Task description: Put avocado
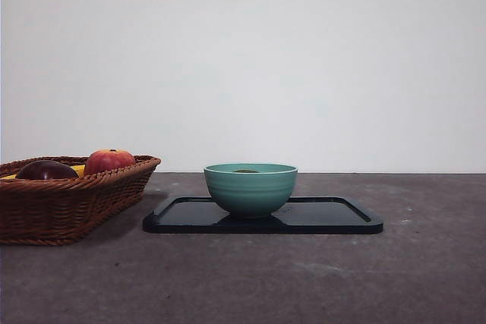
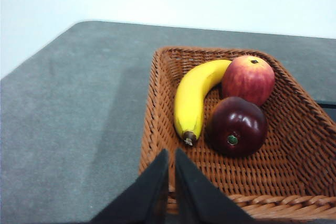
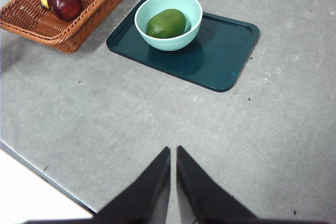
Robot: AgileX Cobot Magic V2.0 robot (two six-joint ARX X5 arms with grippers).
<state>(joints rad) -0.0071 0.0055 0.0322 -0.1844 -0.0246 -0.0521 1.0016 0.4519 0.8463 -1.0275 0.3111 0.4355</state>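
Bowl (image 1: 250, 187) on tray (image 1: 334, 218) | avocado (image 3: 166, 23) — dull green, inside

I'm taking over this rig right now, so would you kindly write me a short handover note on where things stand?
Left gripper: jaws shut, empty, above the near rim of the wicker basket.
Right gripper: jaws shut, empty, above bare table, well back from the tray.
The avocado lies inside the teal bowl, which stands on the dark tray.
In the basket: the banana, red apple and dark maroon fruit.
Done: the avocado appears placed, and neither gripper touches anything.
Left: nothing obvious.
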